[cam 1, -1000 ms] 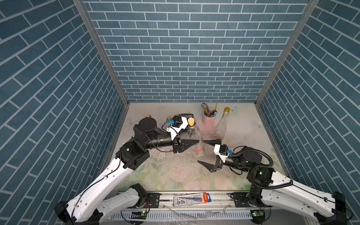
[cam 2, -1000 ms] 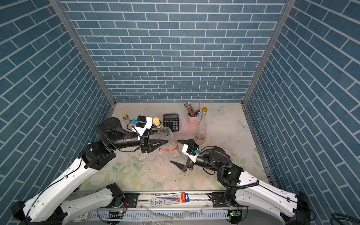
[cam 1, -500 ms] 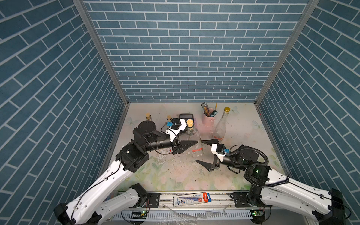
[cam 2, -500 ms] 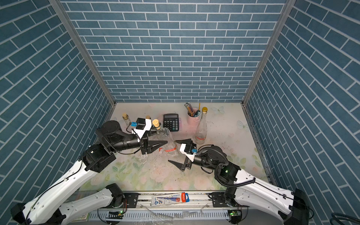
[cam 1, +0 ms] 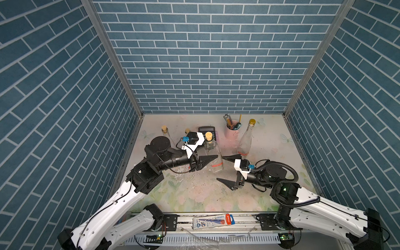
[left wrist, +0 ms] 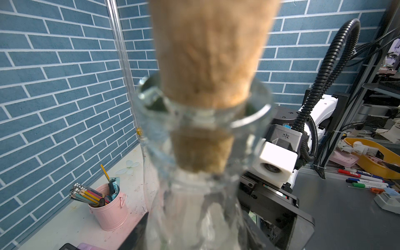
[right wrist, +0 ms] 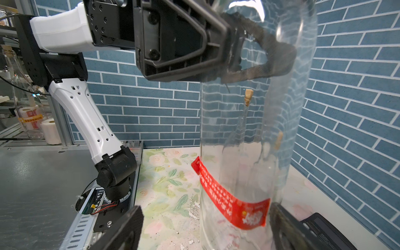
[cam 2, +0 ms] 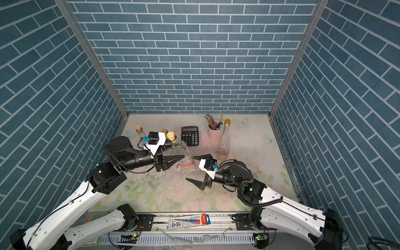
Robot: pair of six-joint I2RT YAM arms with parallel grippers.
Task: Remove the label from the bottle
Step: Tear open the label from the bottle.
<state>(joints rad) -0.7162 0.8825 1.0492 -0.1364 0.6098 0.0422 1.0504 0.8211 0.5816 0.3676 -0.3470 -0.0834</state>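
A clear glass bottle (cam 1: 213, 154) with a cork (cam 1: 208, 136) is held in the air above the floral mat, also in a top view (cam 2: 184, 152). A red label (right wrist: 229, 203) rings its lower body, one end peeled loose; it shows as a thin red band in both top views (cam 1: 216, 165) (cam 2: 187, 165). My left gripper (cam 1: 211, 159) (cam 2: 179, 159) is shut on the bottle's body, its fingers (right wrist: 259, 56) wrapped round the glass. My right gripper (cam 1: 220, 168) (right wrist: 204, 233) stands open wide at the bottle's base, a finger on either side, not gripping. The left wrist view is filled by neck and cork (left wrist: 210, 54).
A taller clear bottle with a gold cap (cam 1: 245, 138), a pink cup of pencils (cam 1: 231, 132) and a calculator (cam 2: 190, 136) stand behind. Small corked bottles (cam 1: 165, 131) sit at the back left. White scraps (cam 1: 179, 173) litter the mat. A tube (cam 1: 213, 220) lies on the front rail.
My right gripper has moved left, up to the bottle's base, still open wide. The left gripper and the bottle have shifted slightly to the left.
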